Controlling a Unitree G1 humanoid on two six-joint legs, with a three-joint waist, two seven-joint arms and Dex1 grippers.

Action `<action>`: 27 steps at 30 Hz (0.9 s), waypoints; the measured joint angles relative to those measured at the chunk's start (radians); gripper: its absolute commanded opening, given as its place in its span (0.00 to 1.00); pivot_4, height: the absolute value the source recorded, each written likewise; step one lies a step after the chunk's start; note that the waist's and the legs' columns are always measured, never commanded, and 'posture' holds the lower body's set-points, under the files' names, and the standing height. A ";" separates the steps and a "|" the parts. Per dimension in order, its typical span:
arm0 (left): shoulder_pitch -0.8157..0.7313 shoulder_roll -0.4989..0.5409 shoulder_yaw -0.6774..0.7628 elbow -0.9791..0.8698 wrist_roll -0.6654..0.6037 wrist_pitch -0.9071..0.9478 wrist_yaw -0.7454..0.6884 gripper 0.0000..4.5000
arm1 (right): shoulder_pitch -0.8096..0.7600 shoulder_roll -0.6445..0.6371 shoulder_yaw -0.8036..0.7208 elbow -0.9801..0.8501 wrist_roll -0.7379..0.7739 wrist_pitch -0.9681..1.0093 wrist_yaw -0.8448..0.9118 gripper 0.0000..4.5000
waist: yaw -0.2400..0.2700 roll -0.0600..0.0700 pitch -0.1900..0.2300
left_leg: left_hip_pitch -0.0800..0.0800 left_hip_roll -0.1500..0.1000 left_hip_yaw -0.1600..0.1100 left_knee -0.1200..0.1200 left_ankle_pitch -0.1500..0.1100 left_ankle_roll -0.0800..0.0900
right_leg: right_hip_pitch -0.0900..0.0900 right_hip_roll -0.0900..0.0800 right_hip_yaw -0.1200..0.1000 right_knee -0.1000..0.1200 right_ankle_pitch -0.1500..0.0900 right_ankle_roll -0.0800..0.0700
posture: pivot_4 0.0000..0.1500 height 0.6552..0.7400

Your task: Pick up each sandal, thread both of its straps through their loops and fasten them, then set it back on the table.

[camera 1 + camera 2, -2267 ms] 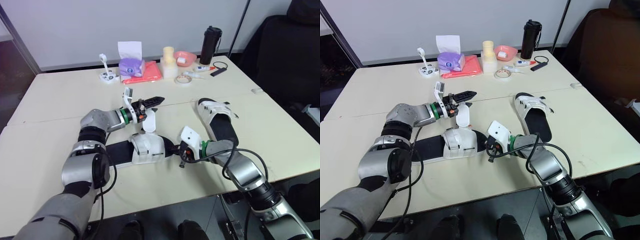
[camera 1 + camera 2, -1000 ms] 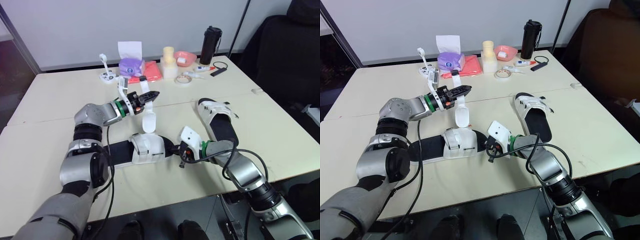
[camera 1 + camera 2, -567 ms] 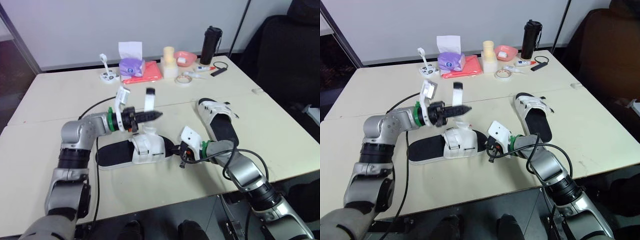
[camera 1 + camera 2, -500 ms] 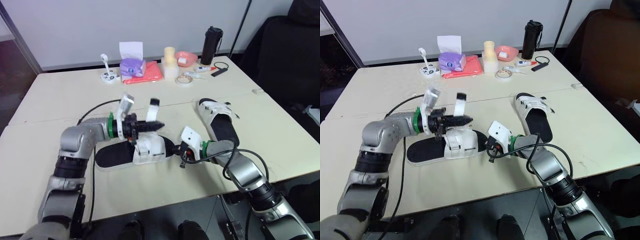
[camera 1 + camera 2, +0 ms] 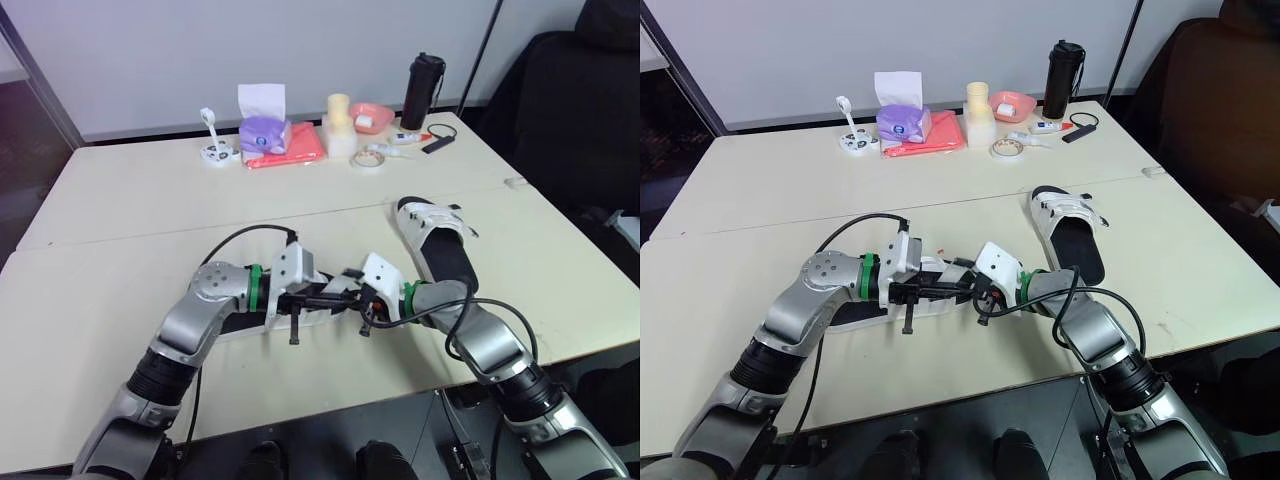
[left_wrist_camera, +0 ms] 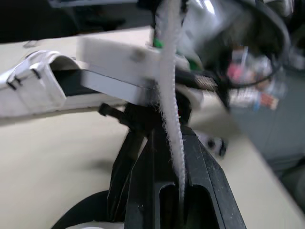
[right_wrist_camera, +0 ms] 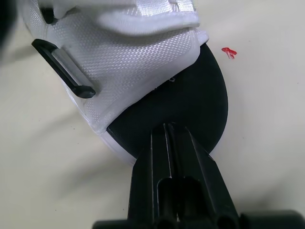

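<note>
Two sandals sit on the tabletop (image 5: 120, 200), and I have both arms on the nearer one. The near sandal (image 7: 138, 62) lies low in the centre of the head views, with its rounded end toward the right of the frame. My right jaws are closed on the edge of its black sole at that end; the right wrist view shows them pressed together there. My left jaws reach in from the left across the sandal's white upper; they are pinched shut on a white strap (image 6: 167, 86), which runs up between them on edge. Their tips are just beside the white housing on my right wrist.

Farther back, right of centre, the second sandal (image 5: 445, 255) lies flat, well apart from the first; nothing touches it.

Along the far edge, upper centre, stand a purple tissue box (image 5: 263, 130), a red cloth (image 5: 292, 150), a tape roll (image 5: 363, 160), a pink bowl (image 5: 370, 116) and a black bottle (image 5: 421, 90).
</note>
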 measured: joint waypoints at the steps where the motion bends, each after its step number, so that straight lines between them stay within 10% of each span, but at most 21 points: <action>1: 0.002 0.004 -0.006 0.012 0.013 -0.029 -0.008 0.00 | 0.000 0.000 0.000 0.000 0.000 0.000 0.000 0.00 | 0.000 0.000 0.000 | 0.000 0.000 0.000 0.000 0.000 0.000 | 0.000 0.000 0.000 0.000 0.000 0.000 | 1.00 1.00; 9: 0.002 0.040 -0.057 0.104 0.123 -0.324 -0.063 0.06 | 0.000 0.000 0.001 0.000 0.000 0.000 0.000 0.00 | 0.000 0.000 0.000 | 0.000 0.000 0.000 0.000 0.000 0.000 | 0.000 0.000 0.000 0.000 0.000 0.000 | 1.00 1.00; 18: 0.002 0.072 -0.084 0.133 0.176 -0.483 -0.093 0.99 | 0.001 0.000 0.001 0.003 0.000 -0.005 0.000 0.00 | -0.001 0.000 0.000 | 0.000 0.000 0.000 0.000 0.000 0.000 | 0.000 0.000 0.000 0.000 0.000 0.000 | 1.00 1.00; 27: 0.021 0.208 -0.075 -0.011 0.042 -0.162 -0.197 0.99 | -0.001 0.000 0.005 0.016 0.000 -0.022 0.003 0.00 | -0.006 0.000 0.000 | 0.000 0.000 0.000 0.000 0.000 0.001 | 0.001 0.000 0.000 0.000 0.000 0.000 | 1.00 1.00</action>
